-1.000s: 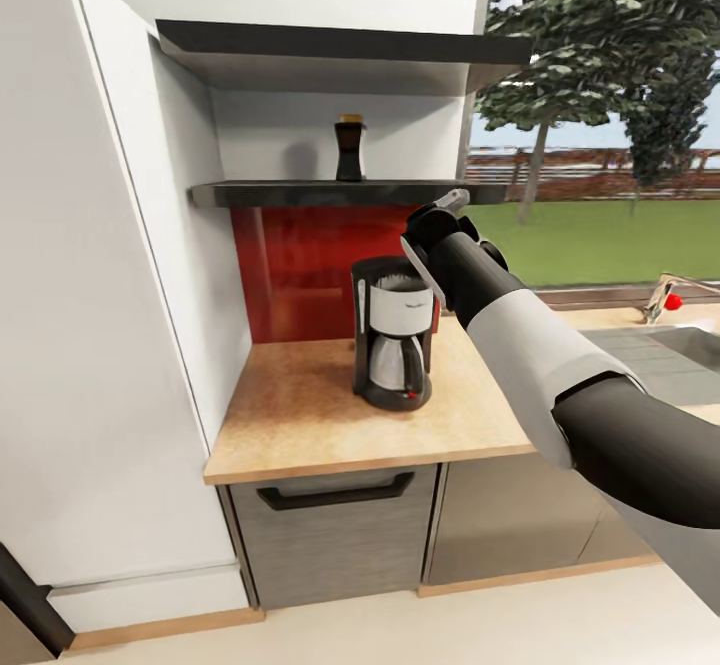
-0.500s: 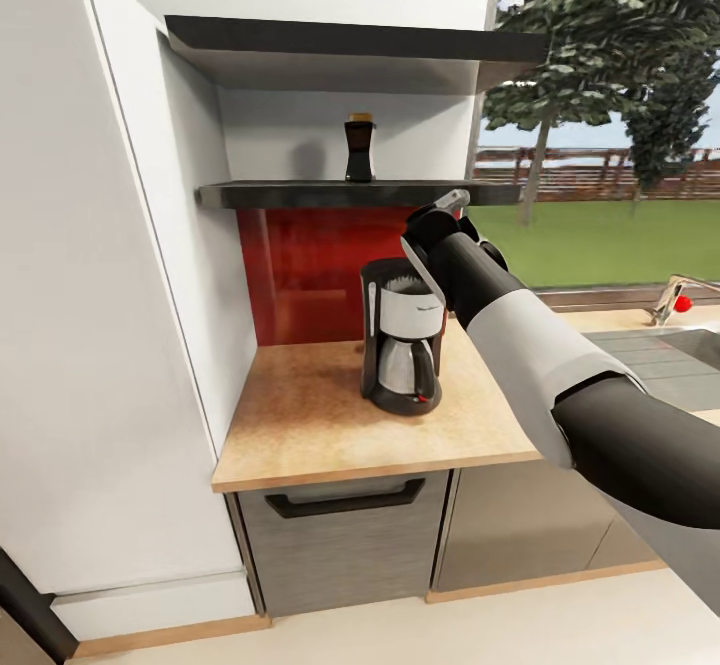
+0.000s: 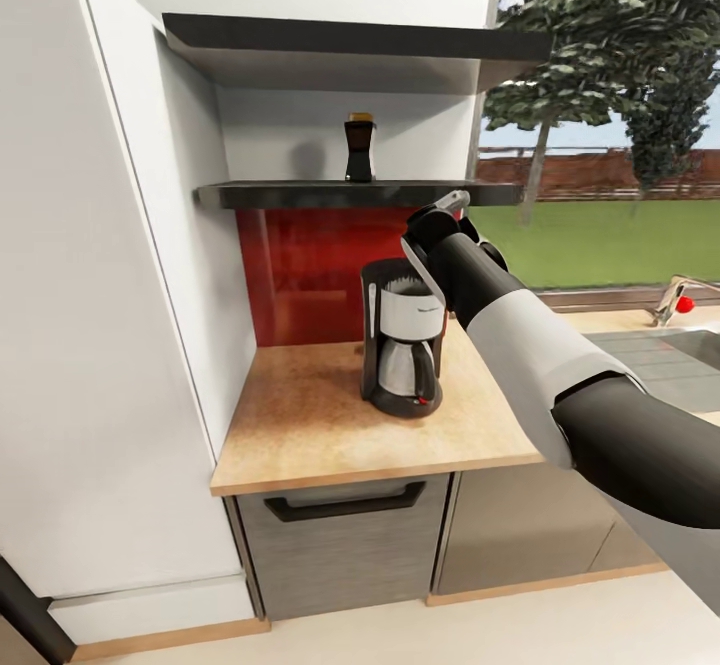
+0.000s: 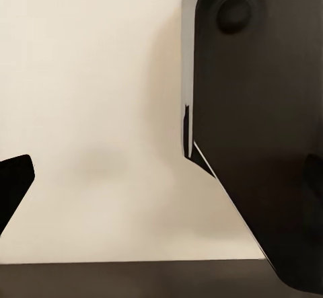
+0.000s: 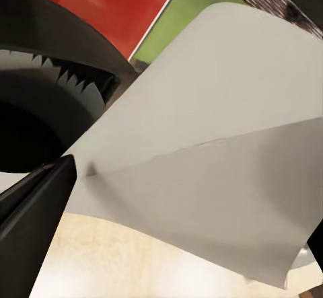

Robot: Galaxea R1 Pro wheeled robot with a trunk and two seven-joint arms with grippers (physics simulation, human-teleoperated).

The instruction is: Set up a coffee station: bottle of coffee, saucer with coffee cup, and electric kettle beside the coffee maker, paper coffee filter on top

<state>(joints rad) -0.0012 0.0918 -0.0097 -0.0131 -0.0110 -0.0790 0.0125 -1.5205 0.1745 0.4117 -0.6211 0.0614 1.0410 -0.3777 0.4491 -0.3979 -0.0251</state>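
We are at the filter step: our right claw pinches a paper coffee filter by one edge, its dark finger pressed onto the sheet in the right wrist view. From the head view the filter shows as a pale flap hanging under the claw, just beside and slightly above the open top of the coffee maker, which stands on the desk below the claw. The serrated rim of the maker's basket lies close beyond the claw's tip.

To do this well, we judge that we should carry the sheet a little further over the basket, so most of the paper sits above the opening before we let go; a release from the side risks it sliding off onto the desk. We should lower gently and keep the flat of the paper level.

The bottle of coffee waits on the shelf, up and away from the claw. Our left claw is spread open
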